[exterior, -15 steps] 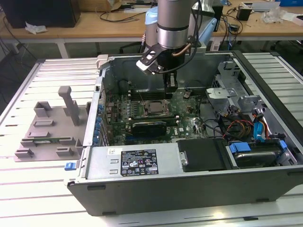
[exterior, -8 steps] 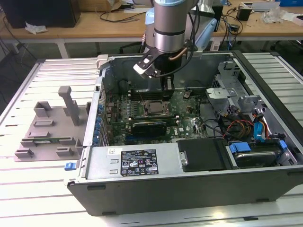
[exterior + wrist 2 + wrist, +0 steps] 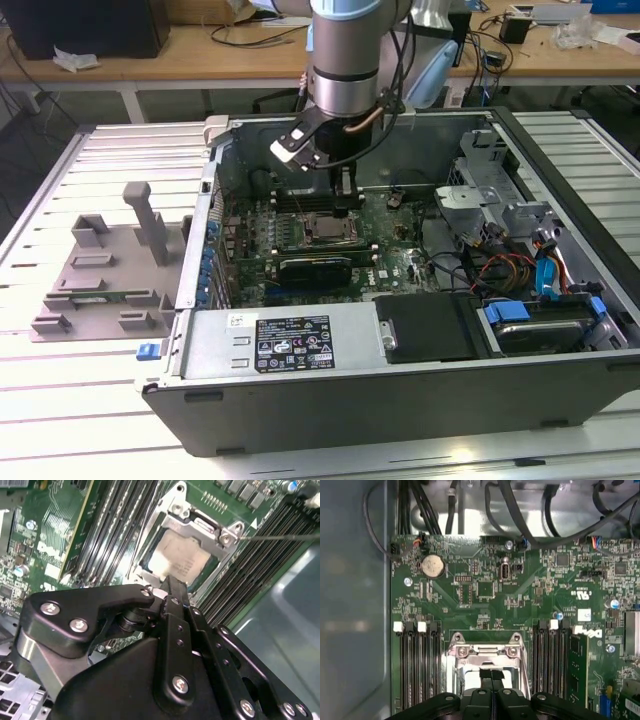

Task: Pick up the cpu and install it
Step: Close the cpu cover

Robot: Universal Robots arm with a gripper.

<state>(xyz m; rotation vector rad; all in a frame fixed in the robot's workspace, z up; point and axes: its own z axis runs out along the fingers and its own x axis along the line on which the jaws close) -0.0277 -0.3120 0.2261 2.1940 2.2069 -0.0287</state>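
Gripper (image 3: 170, 584) fingers were pressed together w/ nothing held, tips straight above the cpu (image 3: 176, 559), which lay flat in the mobo socket (image 3: 227, 534) inside the case (image 3: 400, 410), toward the exterior view's left; contact unclear.

Bright, even overhead light washes the ribbed white metal table (image 3: 70, 420); the open grey computer case (image 3: 400, 410) lies dimmer inside. In the second wrist view, glare pales the silver-grey square cpu (image 3: 176, 560).
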